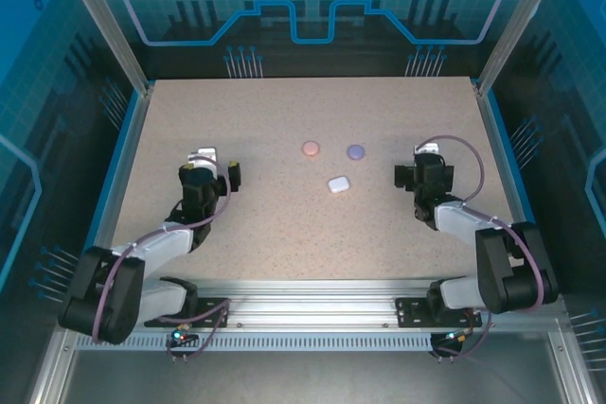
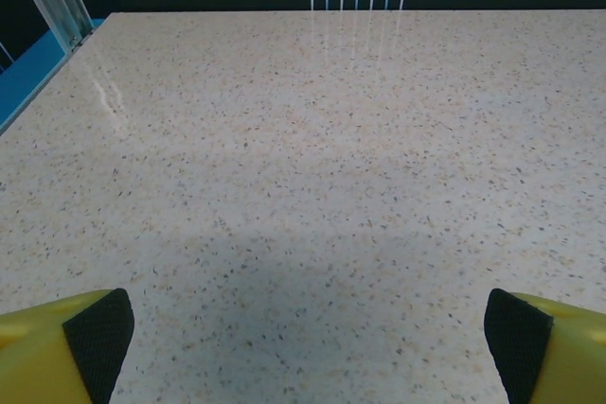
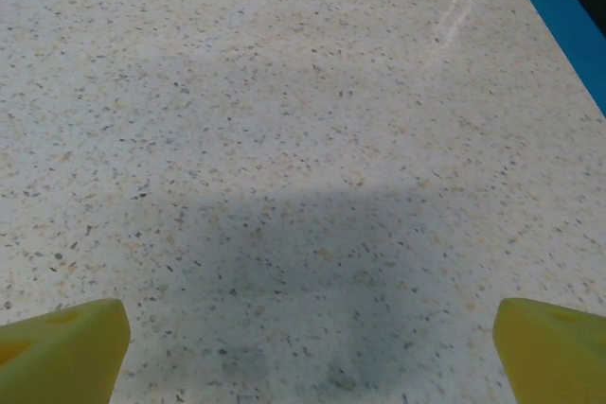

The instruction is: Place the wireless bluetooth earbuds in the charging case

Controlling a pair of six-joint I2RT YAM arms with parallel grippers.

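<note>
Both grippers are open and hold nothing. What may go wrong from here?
1. The pink case, purple case and white case lie close together mid-table. The wide-open left gripper or right gripper could knock a neighbour when reaching for one.
2. All three sit between the arms, so two reaches at once might collide.
3. From above I cannot tell whether any case is open; a shut one would need opening first.

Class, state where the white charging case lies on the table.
In the top external view, the white charging case lies near the centre of the table, slightly right, just on the near side of the pink case and purple case.
</note>
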